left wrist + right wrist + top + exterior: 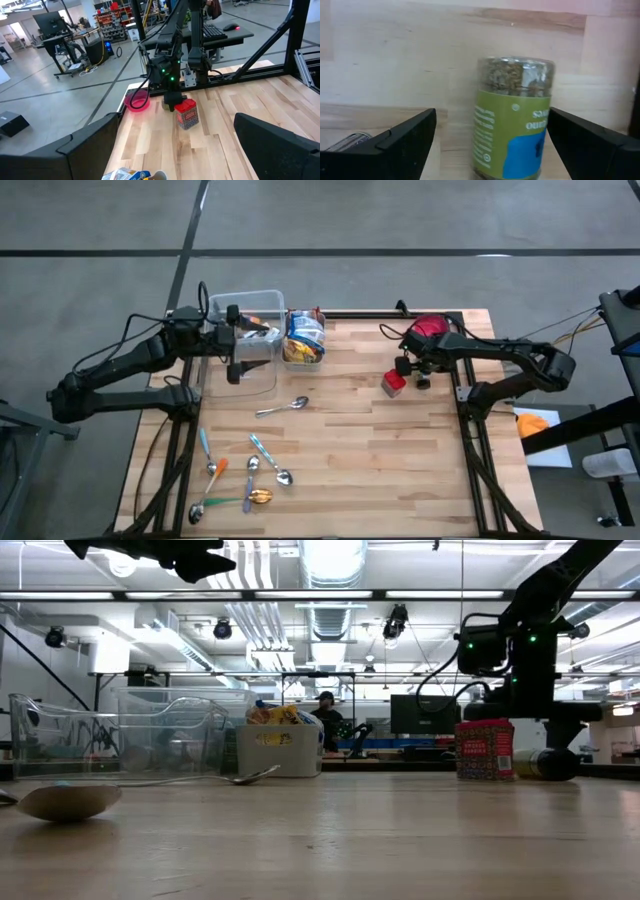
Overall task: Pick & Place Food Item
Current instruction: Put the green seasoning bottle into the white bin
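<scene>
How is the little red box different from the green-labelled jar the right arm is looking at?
The red box stands upright and is squarish and opaque. The spice jar is round, with a green and blue label, and its clear part shows dried herbs inside. In the low view the jar appears to lie on its side. Both sit on the wooden table.

You get even, bright overhead light; ceiling strip lights [330,595] glare in the low view, leaving the arms silhouetted. The spoon [68,801] nearest that camera is soft, and the spice jar [514,117] looks blurred, perhaps from closeness.
</scene>
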### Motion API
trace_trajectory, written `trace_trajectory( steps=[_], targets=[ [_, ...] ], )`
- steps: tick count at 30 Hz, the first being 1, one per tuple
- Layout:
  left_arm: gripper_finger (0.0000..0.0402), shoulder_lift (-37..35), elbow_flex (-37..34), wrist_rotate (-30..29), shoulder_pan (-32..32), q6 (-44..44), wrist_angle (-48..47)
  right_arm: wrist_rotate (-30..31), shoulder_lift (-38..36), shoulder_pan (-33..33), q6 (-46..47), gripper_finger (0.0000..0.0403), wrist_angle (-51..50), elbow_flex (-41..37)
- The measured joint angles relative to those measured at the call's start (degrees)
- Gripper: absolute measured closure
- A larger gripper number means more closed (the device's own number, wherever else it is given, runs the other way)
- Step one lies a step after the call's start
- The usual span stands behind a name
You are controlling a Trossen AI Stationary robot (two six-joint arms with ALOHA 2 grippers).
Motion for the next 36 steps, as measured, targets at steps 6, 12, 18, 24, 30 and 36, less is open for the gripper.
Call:
trace_trajectory(
  steps=[6,12,18,24,30,36],
  targets=[
    [0.0002,0.00,0.00,0.00,-0.02,-0.02,-0.01,0.42,-0.35,0.00,-0.15,0.0120,0.27,-0.06],
    [0.0002,0.00,0.00,0.00,-0.02,-0.02,-0.02,0.56,-0.20,0.00,-0.17,0.0202,0.18,-0.06],
    [0.0002,0.00,0.00,0.00,-0.02,-0.02,-0.02,0.81,-0.20,0.00,-0.19,0.0253,0.18,-0.09],
    [0.0002,-0.01,0.00,0.00,-0.02,-0.02,-0.02,0.89,-0.20,0.00,-0.17,0.0261,0.20,-0.10],
    [0.0002,0.00,0.00,0.00,-0.02,-0.02,-0.02,1.04,-0.34,0.00,-0.22,0.0262,0.24,-0.12],
    [0.0002,0.00,0.00,0.00,-0.02,-0.02,-0.02,2.47,-1.79,-0.05,-2.19,0.0263,-0.47,1.77]
  ],
)
